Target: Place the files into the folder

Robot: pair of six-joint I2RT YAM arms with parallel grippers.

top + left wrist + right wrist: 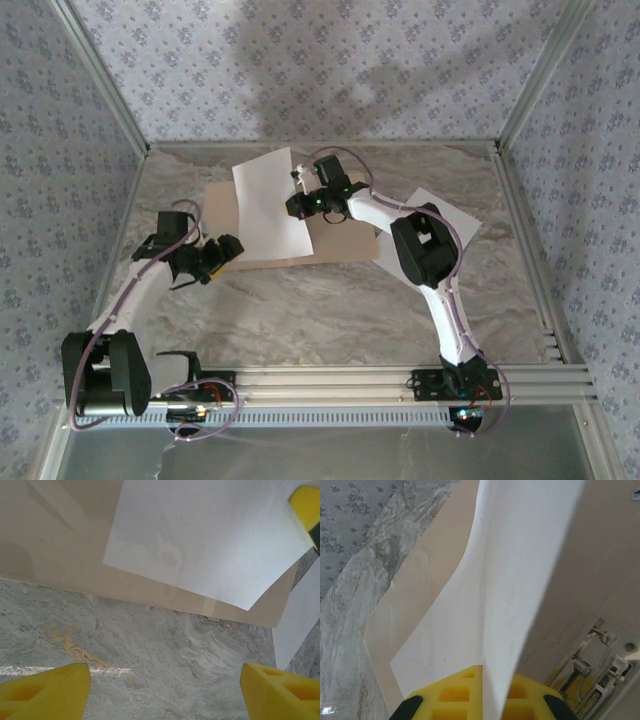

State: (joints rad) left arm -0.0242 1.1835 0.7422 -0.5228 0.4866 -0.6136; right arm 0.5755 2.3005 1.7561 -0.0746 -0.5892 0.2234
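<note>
The tan folder point(222, 215) lies open and flat at the middle of the table. One white file point(272, 205) hangs over its left leaf, lifted and curved, with my right gripper point(300, 203) shut on the sheet's right edge. In the right wrist view the file point(510, 580) rises from between the yellow fingers point(450, 695) above the folder point(415, 595), whose metal clip point(600, 665) is at the lower right. The other file point(455, 222) lies flat to the right, partly under the right arm. My left gripper point(228, 250) hovers open at the folder's near-left edge, holding nothing; its view shows marble between the jaws point(165, 690).
Aluminium posts and patterned walls point(90, 120) close in the marble table point(320, 300) on three sides. A metal rail point(380, 378) with both arm bases runs along the near edge. Bare marble stretches between the folder and that rail.
</note>
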